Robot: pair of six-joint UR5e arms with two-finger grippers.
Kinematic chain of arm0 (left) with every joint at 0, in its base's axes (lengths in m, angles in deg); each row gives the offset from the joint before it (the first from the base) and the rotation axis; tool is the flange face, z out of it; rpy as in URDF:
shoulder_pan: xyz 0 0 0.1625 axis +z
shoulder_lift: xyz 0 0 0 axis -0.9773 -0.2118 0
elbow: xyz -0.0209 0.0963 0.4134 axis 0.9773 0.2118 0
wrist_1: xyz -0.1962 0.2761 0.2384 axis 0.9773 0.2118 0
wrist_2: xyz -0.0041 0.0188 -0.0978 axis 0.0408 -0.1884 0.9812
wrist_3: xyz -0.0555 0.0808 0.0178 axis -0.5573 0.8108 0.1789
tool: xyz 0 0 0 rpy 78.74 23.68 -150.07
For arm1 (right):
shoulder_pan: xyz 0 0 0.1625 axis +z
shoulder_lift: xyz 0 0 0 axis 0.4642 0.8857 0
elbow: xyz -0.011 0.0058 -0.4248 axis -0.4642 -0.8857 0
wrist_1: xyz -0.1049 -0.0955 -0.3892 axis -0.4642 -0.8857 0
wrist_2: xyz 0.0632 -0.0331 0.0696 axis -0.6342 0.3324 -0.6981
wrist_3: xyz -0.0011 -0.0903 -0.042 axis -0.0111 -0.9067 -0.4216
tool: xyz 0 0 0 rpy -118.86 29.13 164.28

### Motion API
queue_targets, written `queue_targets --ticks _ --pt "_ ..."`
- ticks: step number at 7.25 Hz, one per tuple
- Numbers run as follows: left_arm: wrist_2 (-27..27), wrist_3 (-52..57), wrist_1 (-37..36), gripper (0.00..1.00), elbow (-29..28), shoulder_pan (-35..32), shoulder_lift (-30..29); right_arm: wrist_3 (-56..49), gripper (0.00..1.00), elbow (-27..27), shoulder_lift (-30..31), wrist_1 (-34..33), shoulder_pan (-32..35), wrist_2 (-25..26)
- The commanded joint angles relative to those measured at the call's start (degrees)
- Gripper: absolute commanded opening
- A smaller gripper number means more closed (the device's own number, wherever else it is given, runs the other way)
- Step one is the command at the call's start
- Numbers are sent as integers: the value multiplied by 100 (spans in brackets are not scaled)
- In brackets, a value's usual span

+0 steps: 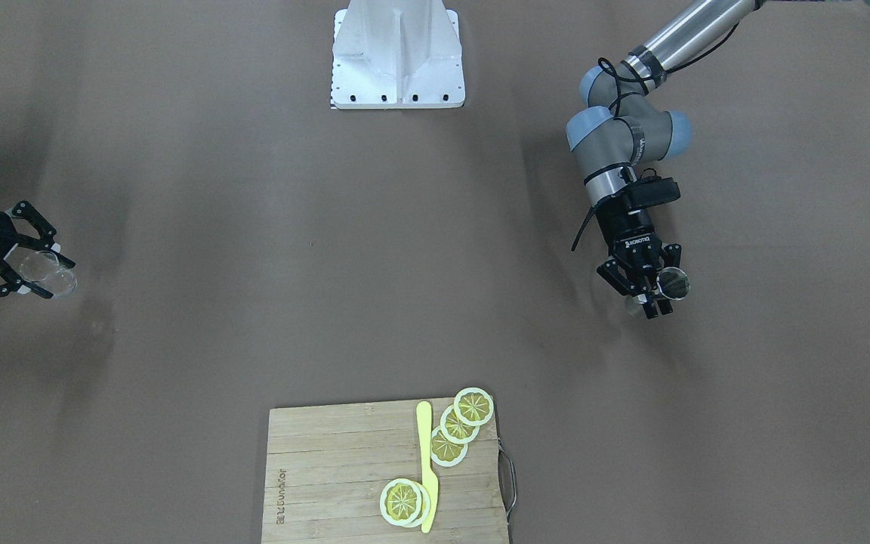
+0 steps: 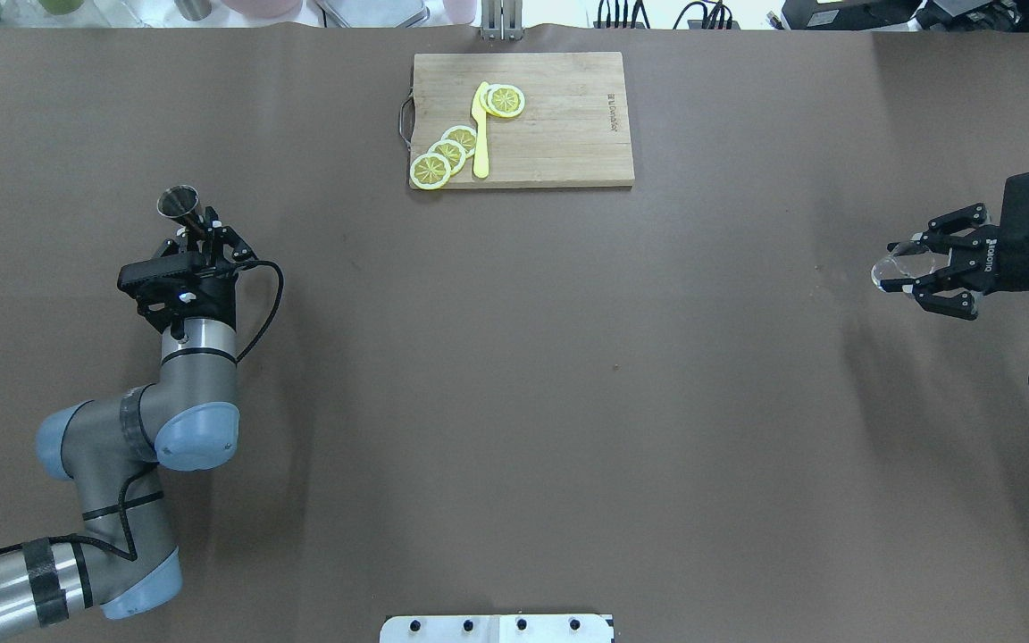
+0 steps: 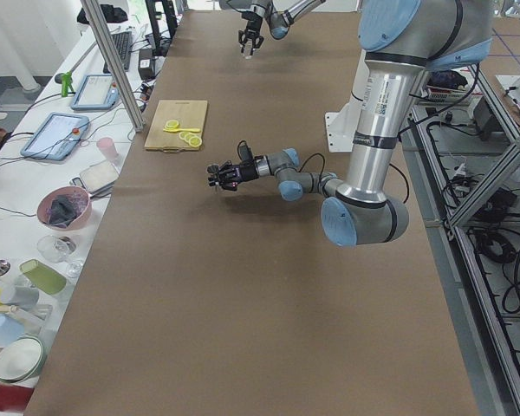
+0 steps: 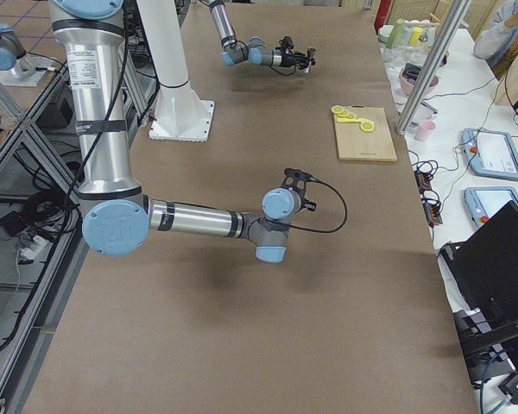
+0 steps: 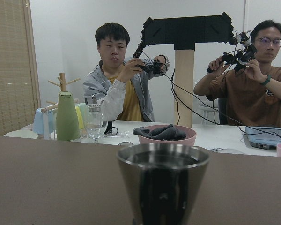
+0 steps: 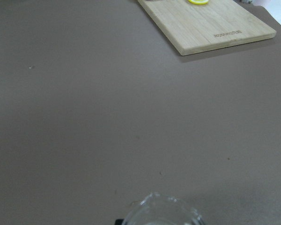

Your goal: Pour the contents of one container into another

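Note:
The grey steel jigger point(image 2: 180, 206) stands upright in my left gripper point(image 2: 204, 234), which is shut on it above the table's left side. Its open upper cone point(image 5: 163, 183) fills the bottom of the left wrist view, and the jigger point(image 1: 671, 285) shows at the right of the front view. The small clear glass point(image 2: 891, 267) is held at the table's far right, with my right gripper point(image 2: 912, 267) shut on it. The glass point(image 1: 48, 272) and right gripper point(image 1: 41, 267) show at the left of the front view, and the glass rim point(image 6: 161, 211) at the bottom of the right wrist view.
A bamboo cutting board point(image 2: 568, 125) lies at the table's far middle with several lemon slices point(image 2: 447, 154) and a yellow plastic knife point(image 2: 481, 129). The robot's white base plate point(image 1: 397, 57) is at the near middle. Two operators point(image 5: 117, 79) sit beyond the table's edge.

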Motion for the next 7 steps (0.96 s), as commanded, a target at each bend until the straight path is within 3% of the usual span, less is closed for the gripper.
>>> queue_targets --ticks 1,4,7 --pt "-78 -74 -5 0 -127 53 -85 -217 0 -168 -16 311 -241 -49" --pt "-217 -635 -468 0 -145 97 -85 -1156 0 -518 -191 312 -356 -312" --pt "-245 -654 -523 0 -145 141 -85 -1239 0 -687 -358 320 -356 -322"
